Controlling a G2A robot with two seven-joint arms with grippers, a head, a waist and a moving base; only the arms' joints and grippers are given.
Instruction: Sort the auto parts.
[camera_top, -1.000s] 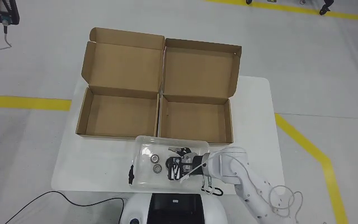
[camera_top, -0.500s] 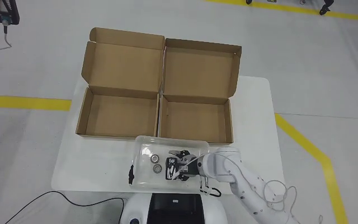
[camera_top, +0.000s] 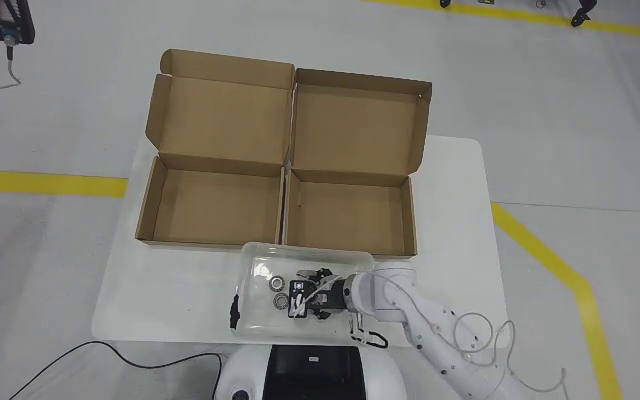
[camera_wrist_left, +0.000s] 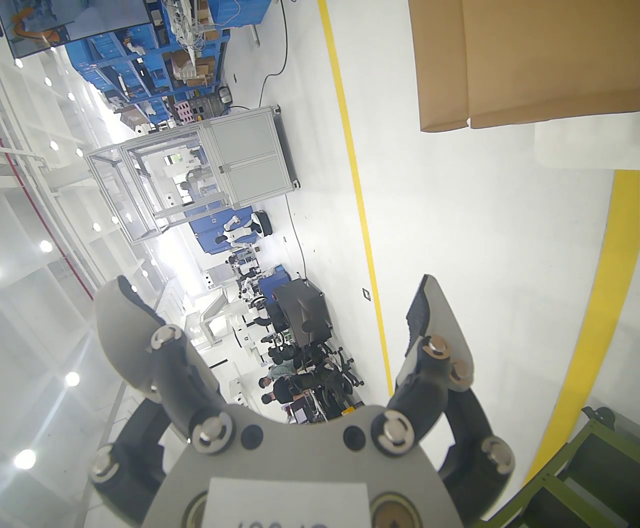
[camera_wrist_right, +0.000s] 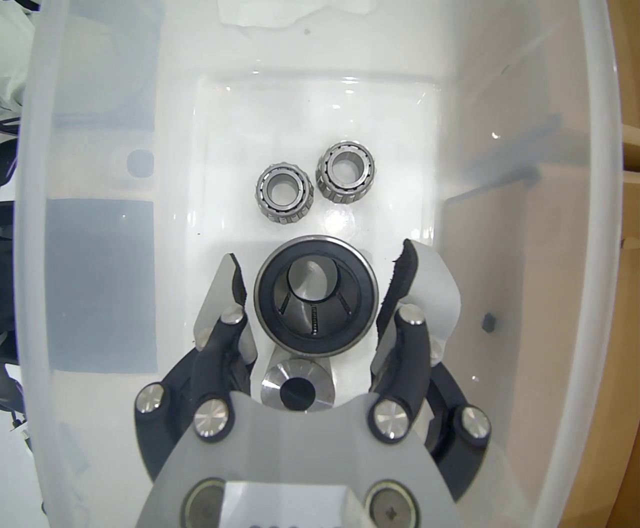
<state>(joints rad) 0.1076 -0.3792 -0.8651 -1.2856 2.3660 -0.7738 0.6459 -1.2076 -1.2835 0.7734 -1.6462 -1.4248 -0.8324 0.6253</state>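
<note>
Heads up, your right gripper (camera_wrist_right: 318, 260) sits in the clear bin (camera_top: 256, 262) at the table's (camera_top: 455, 210) 6 o'clock edge, jaws spread fairly wide around the black-rimmed bushing (camera_wrist_right: 315, 300). Seen from above, two small bearings (camera_wrist_right: 284, 215) lie at its 9 o'clock. Your left gripper (camera_wrist_left: 272, 295) gapes wide in the air.

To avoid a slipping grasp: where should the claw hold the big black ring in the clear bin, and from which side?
Probably across its round outer wall, from above: the big black ring lies bore up, leaving both sides free. The open right claw straddles it.
</note>
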